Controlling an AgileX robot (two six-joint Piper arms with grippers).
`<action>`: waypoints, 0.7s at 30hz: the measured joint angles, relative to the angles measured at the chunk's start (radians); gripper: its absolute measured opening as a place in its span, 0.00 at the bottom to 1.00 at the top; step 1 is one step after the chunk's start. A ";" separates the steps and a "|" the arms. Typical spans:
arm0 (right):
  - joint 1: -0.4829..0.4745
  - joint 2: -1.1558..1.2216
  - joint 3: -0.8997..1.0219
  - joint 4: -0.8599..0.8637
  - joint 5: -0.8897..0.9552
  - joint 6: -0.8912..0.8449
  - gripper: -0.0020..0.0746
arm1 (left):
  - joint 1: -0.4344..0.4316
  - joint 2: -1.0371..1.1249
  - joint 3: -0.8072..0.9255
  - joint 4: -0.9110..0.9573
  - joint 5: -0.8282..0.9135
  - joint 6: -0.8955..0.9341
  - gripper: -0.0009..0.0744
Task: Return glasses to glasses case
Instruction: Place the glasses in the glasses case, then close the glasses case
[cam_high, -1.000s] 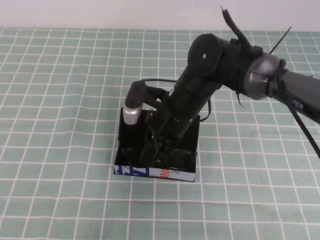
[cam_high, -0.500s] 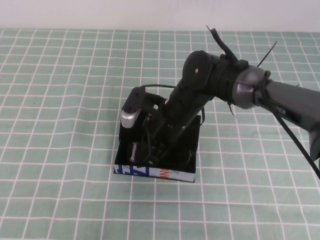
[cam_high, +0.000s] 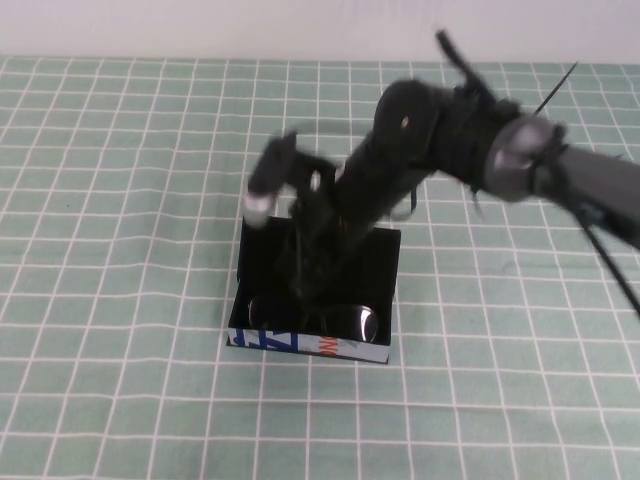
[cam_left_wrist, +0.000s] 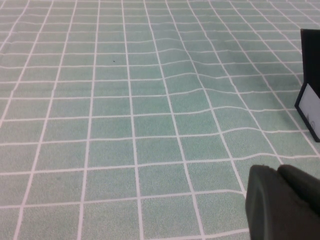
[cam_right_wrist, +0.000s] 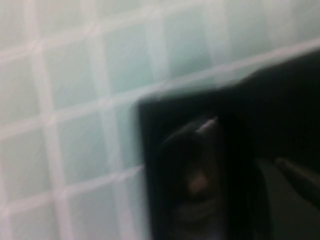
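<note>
The glasses case (cam_high: 300, 345) lies open mid-table, its white printed front side towards the robot. The black glasses (cam_high: 358, 321) rest inside it along the front wall, both lenses catching light. My right gripper (cam_high: 308, 285) hangs just above the case's inside, behind the glasses, blurred by motion and shut with nothing in it. In the right wrist view a corner of the case (cam_right_wrist: 150, 165) and one reflective lens of the glasses (cam_right_wrist: 200, 172) show. My left gripper (cam_left_wrist: 280, 197) is shut and low over the cloth, with the case (cam_left_wrist: 311, 100) off to one side.
A green cloth with a white grid (cam_high: 120, 200) covers the table, slightly rippled. The right arm (cam_high: 450, 130) reaches in from the right over the case. A pale wall runs along the far edge.
The right arm has drawn back from the case's front, uncovering the glasses lying inside. The case has stayed in place.
</note>
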 joint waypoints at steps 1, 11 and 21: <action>0.000 -0.016 0.002 -0.008 -0.041 0.018 0.01 | 0.000 0.000 0.000 0.000 0.000 0.000 0.01; -0.056 -0.056 0.002 -0.263 -0.283 0.318 0.01 | 0.000 0.000 0.000 0.000 0.000 0.000 0.01; -0.132 0.008 0.002 -0.282 -0.208 0.356 0.01 | 0.000 0.000 0.000 0.000 0.000 0.000 0.01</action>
